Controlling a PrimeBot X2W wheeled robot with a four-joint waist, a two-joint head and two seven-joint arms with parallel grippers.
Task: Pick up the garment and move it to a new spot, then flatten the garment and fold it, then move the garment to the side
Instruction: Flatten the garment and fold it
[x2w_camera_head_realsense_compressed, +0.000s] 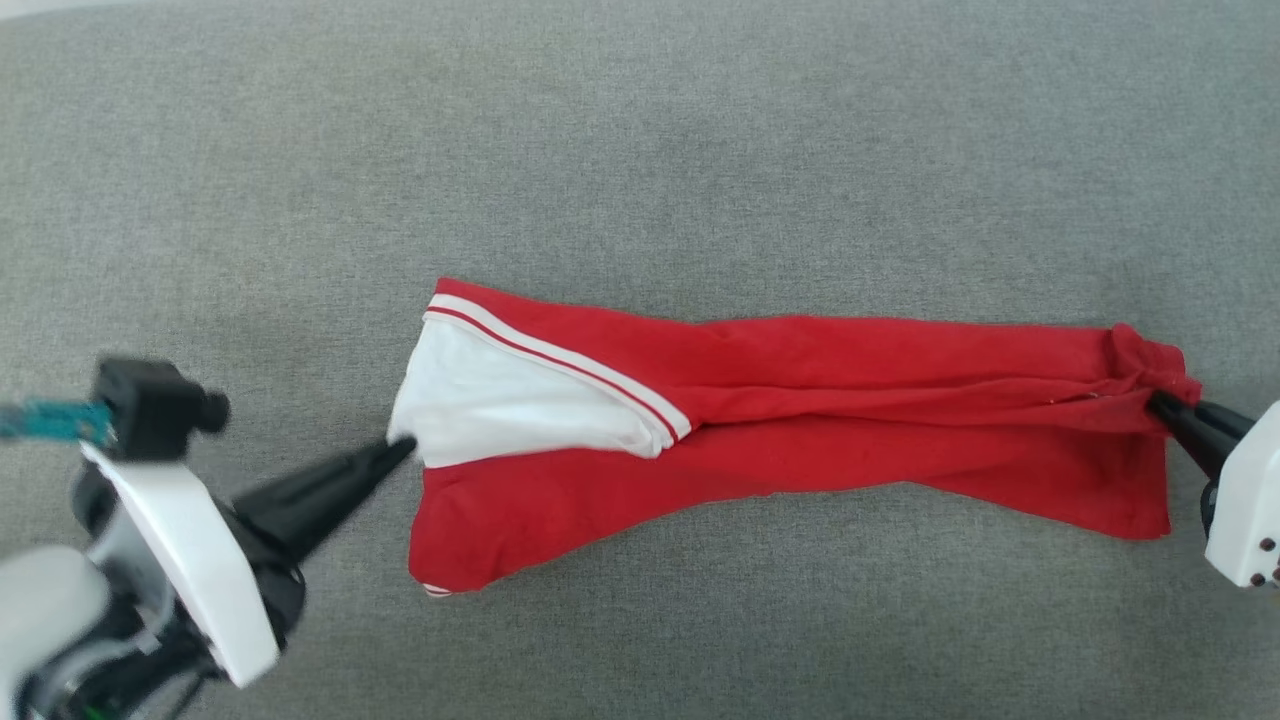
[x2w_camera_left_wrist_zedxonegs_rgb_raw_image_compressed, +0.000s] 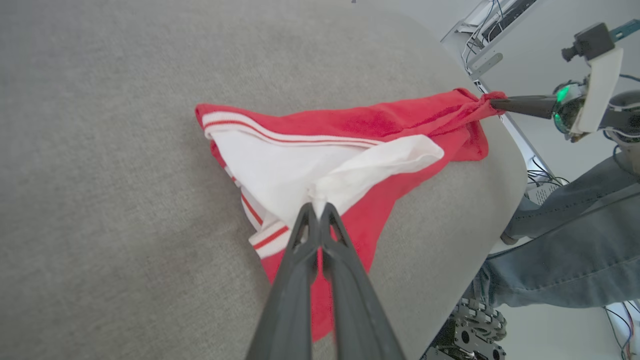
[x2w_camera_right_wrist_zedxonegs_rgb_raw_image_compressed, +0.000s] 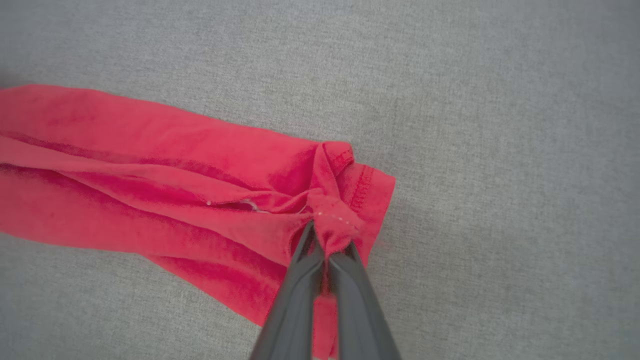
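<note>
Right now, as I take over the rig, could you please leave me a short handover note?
Left gripper: jaws shut on the white end of the garment.
Right gripper: jaws shut on its bunched red hem.
The garment lies stretched between them on the grey surface, creased lengthwise.
Done: both ends gripped.
Left: flatten, fold, move aside.

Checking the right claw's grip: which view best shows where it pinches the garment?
The right wrist view: close up, the right claw is shut on a bunched fold at the red hem of the garment. The head view shows that pinch small, at its right edge; the left wrist view shows it far off.
</note>
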